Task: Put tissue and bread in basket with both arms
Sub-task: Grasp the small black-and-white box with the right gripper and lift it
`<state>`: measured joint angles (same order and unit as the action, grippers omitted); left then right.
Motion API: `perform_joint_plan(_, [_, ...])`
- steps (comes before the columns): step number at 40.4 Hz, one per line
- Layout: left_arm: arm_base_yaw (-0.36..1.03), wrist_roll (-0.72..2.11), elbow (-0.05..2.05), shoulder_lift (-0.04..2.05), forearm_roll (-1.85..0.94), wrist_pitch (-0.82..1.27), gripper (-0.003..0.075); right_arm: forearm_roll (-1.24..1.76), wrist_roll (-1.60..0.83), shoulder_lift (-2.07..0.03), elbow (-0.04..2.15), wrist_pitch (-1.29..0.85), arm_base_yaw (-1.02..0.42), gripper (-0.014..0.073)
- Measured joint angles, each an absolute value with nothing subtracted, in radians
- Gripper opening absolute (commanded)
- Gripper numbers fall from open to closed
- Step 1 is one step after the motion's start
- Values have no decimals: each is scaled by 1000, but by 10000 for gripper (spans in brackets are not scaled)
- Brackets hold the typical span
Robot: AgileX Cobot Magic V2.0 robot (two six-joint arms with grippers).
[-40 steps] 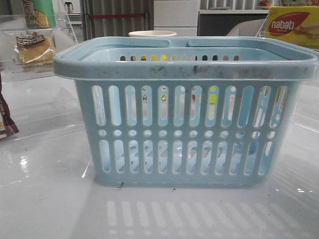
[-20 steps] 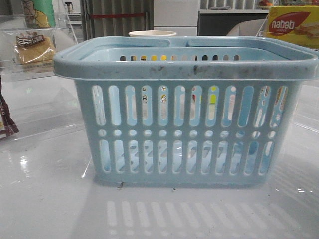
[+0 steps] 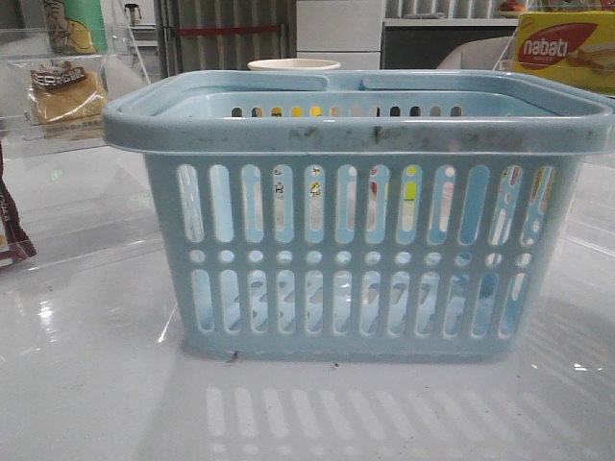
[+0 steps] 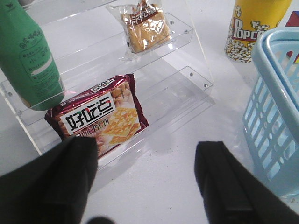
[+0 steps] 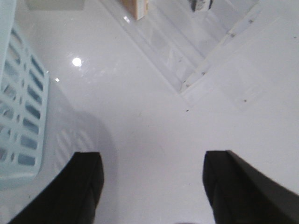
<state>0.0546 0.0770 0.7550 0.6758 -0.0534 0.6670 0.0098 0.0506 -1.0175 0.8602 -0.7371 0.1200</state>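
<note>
The light-blue basket (image 3: 356,216) stands in the middle of the table; it also shows in the left wrist view (image 4: 275,107) and in the right wrist view (image 5: 18,116). The wrapped bread (image 3: 65,93) lies on an upper step of a clear acrylic shelf at the far left, also seen in the left wrist view (image 4: 144,29). My left gripper (image 4: 145,147) is open and empty over bare table, short of that shelf. My right gripper (image 5: 152,161) is open and empty beside the basket. A small dark block (image 5: 202,4), perhaps the tissue, is cut off at the frame edge. Neither gripper shows in the front view.
A reddish-brown snack packet (image 4: 100,114) and a green bottle (image 4: 28,56) stand on the left acrylic shelf (image 4: 187,79). A popcorn can (image 4: 250,28) stands by the basket. A second clear stepped shelf (image 5: 196,60) and the nabati box (image 3: 565,50) are at the right. A cup (image 3: 293,65) is behind the basket.
</note>
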Motion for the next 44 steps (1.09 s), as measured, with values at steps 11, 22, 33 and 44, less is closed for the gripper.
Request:
perform_joint_plan(11, [55, 77, 755, 676, -53, 667, 509, 8, 51, -1239, 1059, -716, 213, 560])
perform_joint_plan(22, [55, 77, 755, 676, -53, 667, 509, 8, 51, -1486, 1244, -679, 214, 560])
perform_joint_plan(33, [55, 77, 754, 676, -53, 667, 509, 7, 51, -1692, 1405, -665, 214, 560])
perform_joint_plan(44, [55, 77, 754, 676, -53, 667, 509, -15, 51, -1829, 1494, -650, 214, 549])
